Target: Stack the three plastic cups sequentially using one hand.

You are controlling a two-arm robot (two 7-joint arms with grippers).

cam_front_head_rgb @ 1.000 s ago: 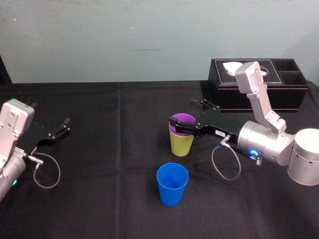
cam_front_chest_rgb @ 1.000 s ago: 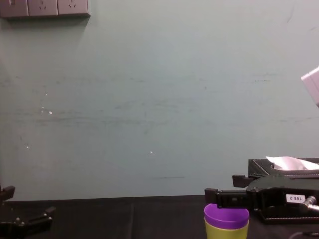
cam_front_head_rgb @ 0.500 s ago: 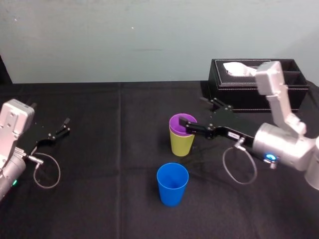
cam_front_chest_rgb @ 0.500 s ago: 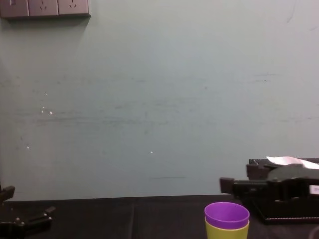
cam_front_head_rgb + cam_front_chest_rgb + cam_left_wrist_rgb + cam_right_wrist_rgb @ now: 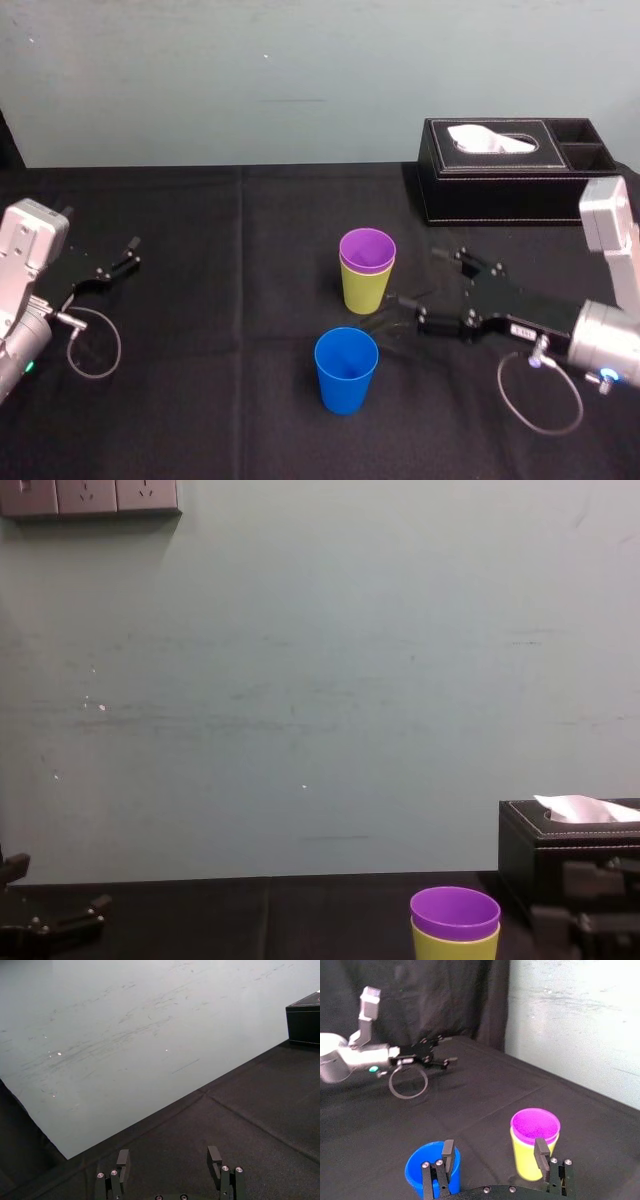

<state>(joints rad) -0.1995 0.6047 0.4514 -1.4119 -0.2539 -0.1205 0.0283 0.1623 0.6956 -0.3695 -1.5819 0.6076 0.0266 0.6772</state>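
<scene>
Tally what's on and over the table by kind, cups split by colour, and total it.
1 purple cup, nested in the lime-green cup
1 lime-green cup
1 blue cup, standing alone
1 black tissue box
2 pincers: right pincer open beside the cups, left pincer open, parked at left
Total: 6

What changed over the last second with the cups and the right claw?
The right claw let go of the purple cup, which sits nested in the green cup, and pulled back toward the robot, open. The blue cup and the parked left claw stayed put.
</scene>
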